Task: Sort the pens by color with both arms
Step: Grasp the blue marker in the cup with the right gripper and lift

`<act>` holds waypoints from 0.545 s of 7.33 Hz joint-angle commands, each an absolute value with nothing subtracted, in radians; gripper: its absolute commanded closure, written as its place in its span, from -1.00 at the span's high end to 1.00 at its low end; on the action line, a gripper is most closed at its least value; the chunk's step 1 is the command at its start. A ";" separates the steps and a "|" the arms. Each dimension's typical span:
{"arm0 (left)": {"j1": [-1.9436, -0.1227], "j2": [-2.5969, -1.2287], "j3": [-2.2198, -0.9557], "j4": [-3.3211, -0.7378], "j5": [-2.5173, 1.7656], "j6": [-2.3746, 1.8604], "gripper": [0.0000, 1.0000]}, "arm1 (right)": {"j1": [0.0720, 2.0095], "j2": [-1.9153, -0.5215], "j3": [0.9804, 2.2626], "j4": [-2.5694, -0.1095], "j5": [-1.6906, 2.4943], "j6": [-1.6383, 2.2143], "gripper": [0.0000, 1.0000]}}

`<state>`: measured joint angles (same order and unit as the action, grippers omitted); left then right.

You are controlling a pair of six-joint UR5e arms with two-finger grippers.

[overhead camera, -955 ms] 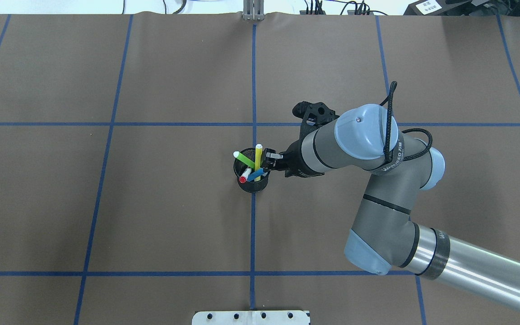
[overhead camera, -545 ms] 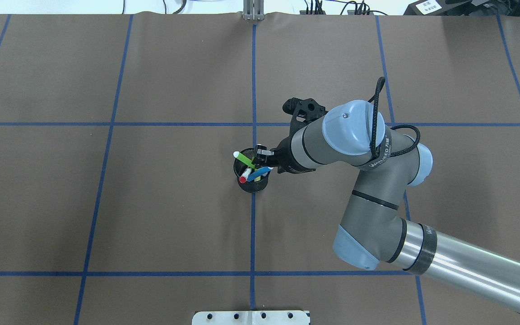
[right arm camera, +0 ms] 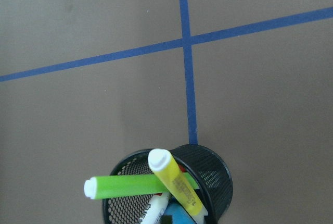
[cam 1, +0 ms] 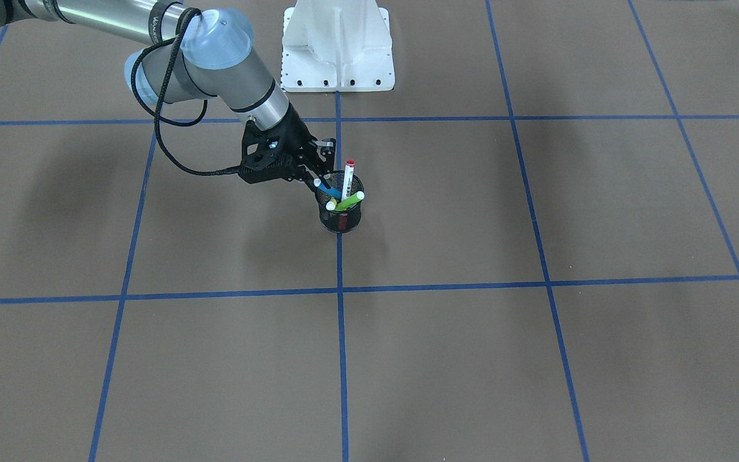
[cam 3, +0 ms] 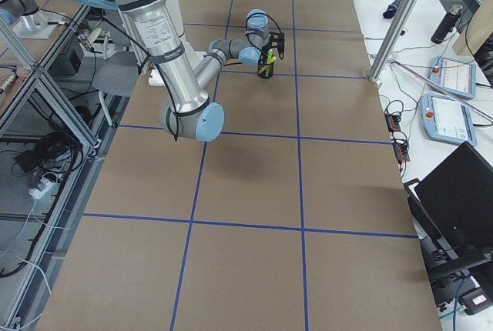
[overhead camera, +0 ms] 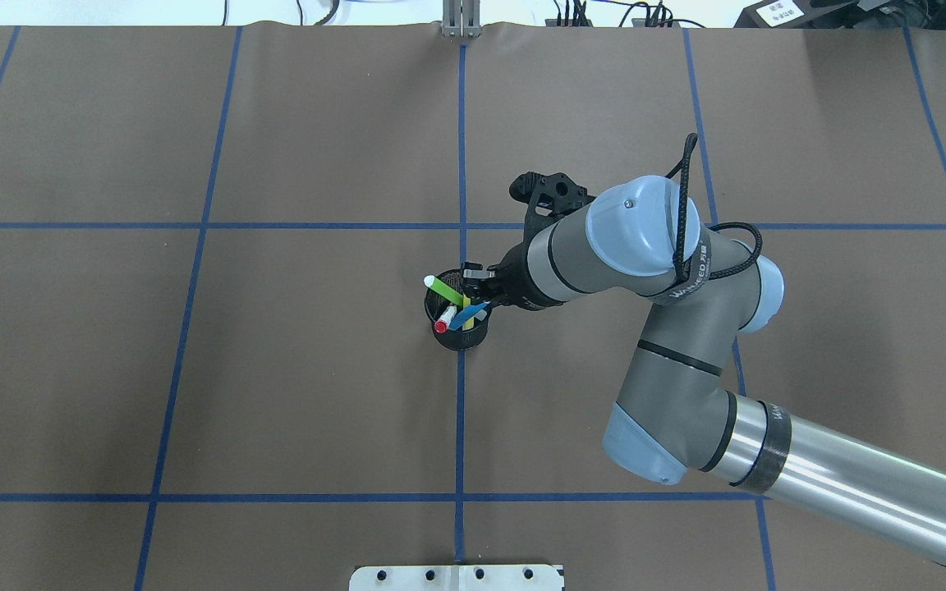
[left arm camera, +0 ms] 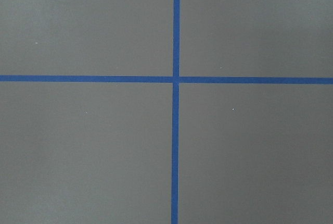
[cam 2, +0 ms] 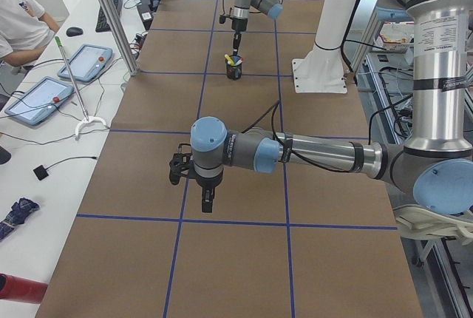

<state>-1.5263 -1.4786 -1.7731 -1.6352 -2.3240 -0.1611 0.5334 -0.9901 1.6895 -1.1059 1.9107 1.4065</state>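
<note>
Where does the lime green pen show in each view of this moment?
Front-facing: green pen, centre, leaning right.
Overhead: centre, leaning up-left.
Exterior left: top centre, too small to separate.
Exterior right: top centre.
Left wrist: not in it.
Right wrist: bottom, lying leftward.
Landmark: black mesh cup holding it.

All four pens are stuffed in the mesh cup [overhead camera: 458, 338] mid-table. We've got the lime green pen [overhead camera: 444, 290] slanting out over the rim, the yellow pen [right arm camera: 179, 187] and blue pen [cam 1: 326, 188] tilted, and the white red-capped pen [cam 1: 349, 173] nearly upright. The right arm [overhead camera: 670, 328] bends over them with the right gripper [overhead camera: 477, 287] at the rim. The left arm [cam 2: 295, 154] is well apart.
</note>
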 commanded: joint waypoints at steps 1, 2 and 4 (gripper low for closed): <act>-1.526 -1.479 -1.773 -1.635 -2.324 -0.161 1.00 | 0.544 -0.992 1.690 -1.098 1.914 1.402 -1.00; -1.526 -1.477 -1.776 -1.635 -2.324 -0.161 1.00 | 0.579 -0.991 1.703 -1.098 1.975 1.402 -1.00; -1.526 -1.479 -1.776 -1.653 -2.326 -0.163 1.00 | 0.699 -0.992 1.785 -1.109 2.080 1.402 -1.00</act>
<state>-1.5263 -1.4783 -1.7764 -1.6397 -2.3250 -0.1614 0.6301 -0.9920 1.7389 -1.1041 2.0211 1.4021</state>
